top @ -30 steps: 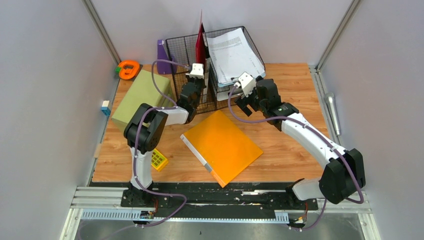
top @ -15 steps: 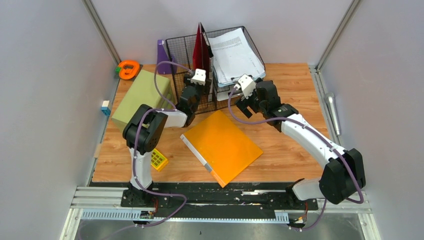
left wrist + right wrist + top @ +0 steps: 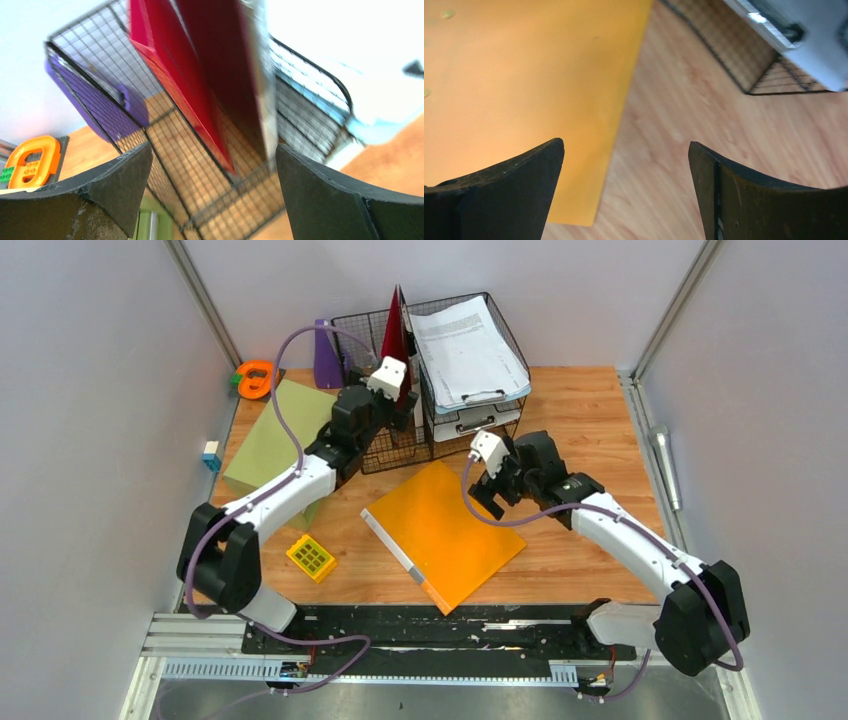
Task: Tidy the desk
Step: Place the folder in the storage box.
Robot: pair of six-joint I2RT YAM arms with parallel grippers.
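Note:
The desk (image 3: 585, 405) is a light-brown wood top. A red folder (image 3: 397, 328) stands upright in the left half of a black wire basket (image 3: 362, 340). My left gripper (image 3: 403, 408) is open just in front of that basket; in the left wrist view its jaws (image 3: 212, 170) stand wide apart with only mesh and the red folder (image 3: 200, 75) beyond them. An orange folder (image 3: 440, 532) lies flat mid-desk. My right gripper (image 3: 492, 498) hangs open above its far right edge, the orange folder (image 3: 519, 75) under one finger and bare wood under the other.
A stack of white papers (image 3: 468, 345) fills the right wire tray. A green box (image 3: 275, 435), an orange tape holder (image 3: 257, 378) and a purple object (image 3: 326, 352) sit at the back left. A yellow block (image 3: 311, 558) lies near the front left. A grey cylinder (image 3: 665, 462) rests outside the right rail.
My left gripper opened and let go of the red folder, which now stands in the basket; the left arm rose a little. My right gripper came down and nearer, over the orange folder's edge.

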